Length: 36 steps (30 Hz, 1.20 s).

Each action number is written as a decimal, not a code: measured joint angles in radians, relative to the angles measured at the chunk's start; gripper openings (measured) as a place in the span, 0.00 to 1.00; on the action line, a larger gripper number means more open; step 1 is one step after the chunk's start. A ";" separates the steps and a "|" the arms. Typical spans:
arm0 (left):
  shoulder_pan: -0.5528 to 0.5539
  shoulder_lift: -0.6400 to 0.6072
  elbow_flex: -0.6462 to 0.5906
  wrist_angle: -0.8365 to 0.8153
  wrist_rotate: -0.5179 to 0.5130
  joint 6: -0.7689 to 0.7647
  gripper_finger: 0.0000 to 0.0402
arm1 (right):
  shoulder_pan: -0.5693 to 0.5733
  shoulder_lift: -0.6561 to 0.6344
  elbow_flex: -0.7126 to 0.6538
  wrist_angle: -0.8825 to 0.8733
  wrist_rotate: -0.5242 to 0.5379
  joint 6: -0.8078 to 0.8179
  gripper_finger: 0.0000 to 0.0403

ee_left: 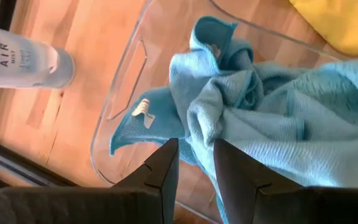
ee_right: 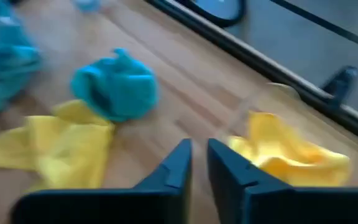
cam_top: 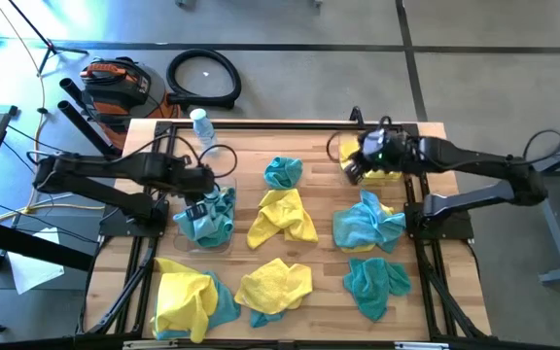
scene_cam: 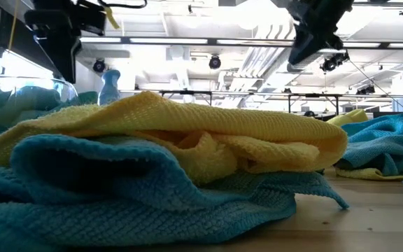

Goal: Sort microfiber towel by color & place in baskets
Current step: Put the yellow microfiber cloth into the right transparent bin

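Spray bottle (ee_left: pixel 23 62) label, upper line: "AIR"
Spray bottle label, second line: "MIST"
Spray bottle label, small print: too small to read
Elsewhere: no readable text

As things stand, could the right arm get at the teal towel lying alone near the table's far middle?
Probably yes. The right gripper hovers empty by the yellow-towel basket, and bare wood separates it from that teal towel.
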 joint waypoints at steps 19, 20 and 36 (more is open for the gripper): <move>-0.001 -0.188 -0.009 0.003 0.128 0.163 0.22 | 0.567 0.587 0.405 -0.150 0.049 0.400 0.00; -0.001 -0.190 -0.009 0.003 0.152 0.163 0.22 | 0.585 0.628 0.459 -0.195 0.044 0.407 0.00; -0.059 -0.193 -0.009 0.026 0.218 0.089 0.22 | 0.702 1.026 0.853 -0.374 -0.161 0.239 0.00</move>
